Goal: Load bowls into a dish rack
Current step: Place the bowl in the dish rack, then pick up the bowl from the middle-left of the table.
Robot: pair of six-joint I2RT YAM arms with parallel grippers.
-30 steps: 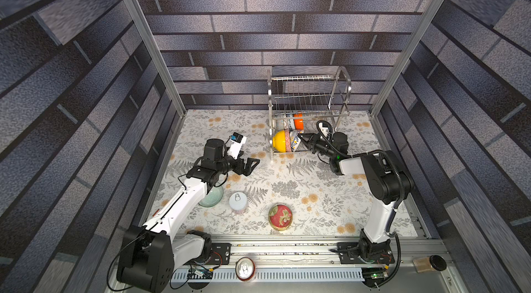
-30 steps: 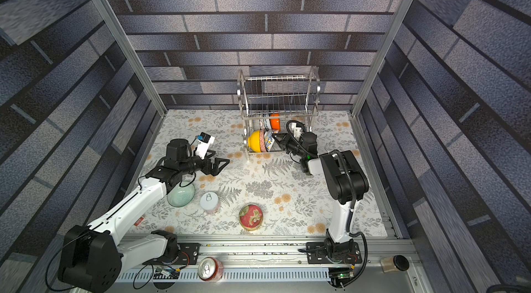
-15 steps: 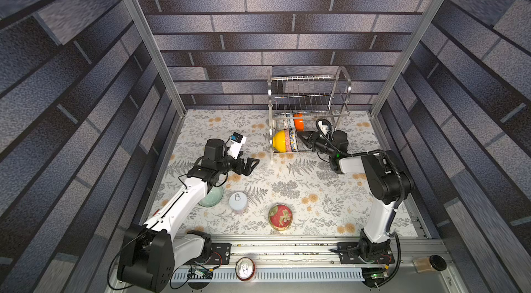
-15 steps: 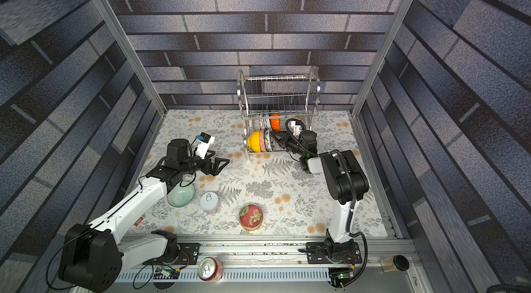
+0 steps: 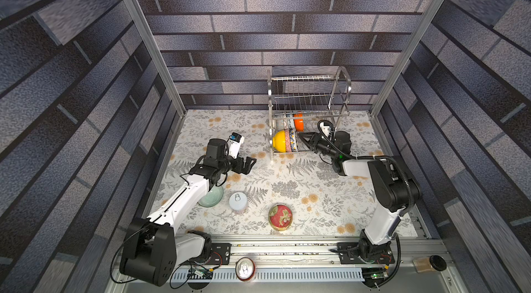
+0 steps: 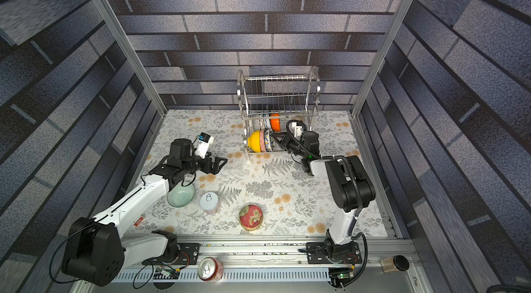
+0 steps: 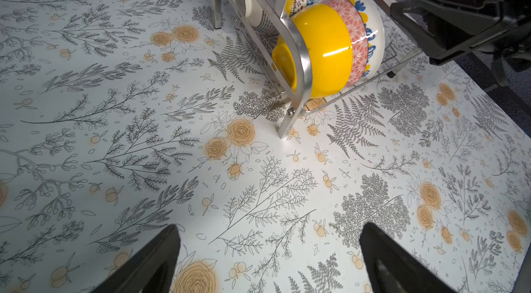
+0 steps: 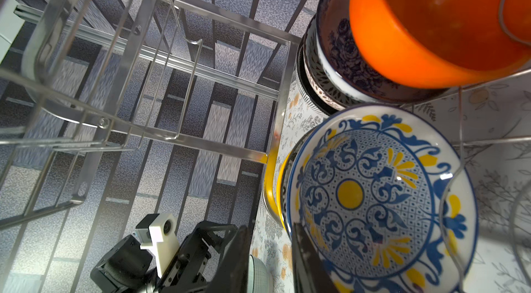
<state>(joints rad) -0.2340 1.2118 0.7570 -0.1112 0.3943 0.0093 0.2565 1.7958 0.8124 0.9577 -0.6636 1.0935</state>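
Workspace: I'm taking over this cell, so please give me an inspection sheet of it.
Surface: floral-print table, nothing spilled seen.
Job's things: dish rack at back; yellow bowl, orange bowl, patterned bowl and others on edge in lower tier; pale green bowl on table beside left arm.
Clutter: white can, red tin on table; soda can on front rail.
Hands: left hand open, empty; right hand slightly parted astride patterned bowl's rim.
Cables: black cable loops above right wrist.
Surroundings: brick-pattern walls, metal posts.

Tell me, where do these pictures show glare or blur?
Right wrist view: a bright glint on the glossy orange bowl, the nearest wires of the shiny steel wire dish rack soft; left wrist view: a white glare streak across the plain yellow bowl; both top views: the brick-patterned wall panels look smeared.
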